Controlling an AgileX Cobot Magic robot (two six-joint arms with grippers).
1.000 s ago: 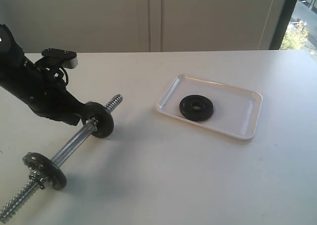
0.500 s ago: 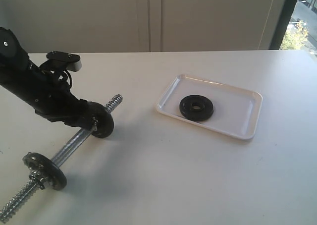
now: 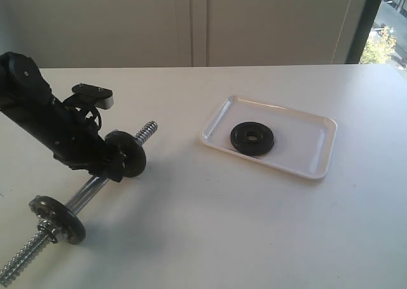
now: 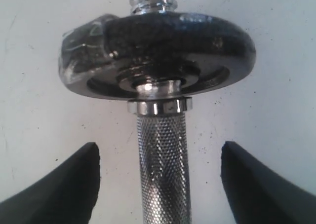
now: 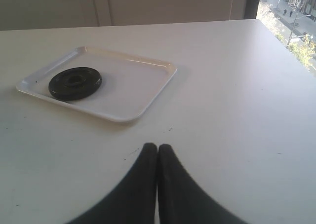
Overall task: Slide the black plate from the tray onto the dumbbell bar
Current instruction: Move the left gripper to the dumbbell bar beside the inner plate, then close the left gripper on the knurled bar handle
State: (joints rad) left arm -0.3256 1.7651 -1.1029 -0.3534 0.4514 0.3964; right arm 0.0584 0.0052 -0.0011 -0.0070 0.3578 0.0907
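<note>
**Black plate point(image 3: 252, 138) lies in the tray; left pincer point(image 3: 116, 166) has opened above the bar**

The black plate lies flat in the tray point(image 3: 305, 144), toward the tray's 9 o'clock end, its centre hole facing up. Neither it nor the tray has shifted since a second ago. In the exterior view the tray sits on the bench point(image 3: 222, 232) at about 2 o'clock from the bench's middle.

The dumbbell bar point(image 3: 88, 191) lies well apart from the tray, at about 8 o'clock, running from 7 o'clock up to 1 o'clock. It carries two dark discs: an upper disc point(image 3: 129, 153) below the threaded 1 o'clock end, and a lower disc point(image 3: 58, 219) near the 7 o'clock end. The bar is where it was a second ago.

The change is at the left pincer. A second ago it was almost shut above the bar, not holding it; now its jaws are spread wide. The left wrist view shows one finger on each side of the knurled shaft with clear bench between each finger and the metal, so it holds nothing. The left arm has also moved a little toward 3 o'clock.

The right pincer point(image 5: 157, 148) shows only in the right wrist view, above bare bench well apart from the tray. Its fingers are pressed together and hold nothing.
</note>
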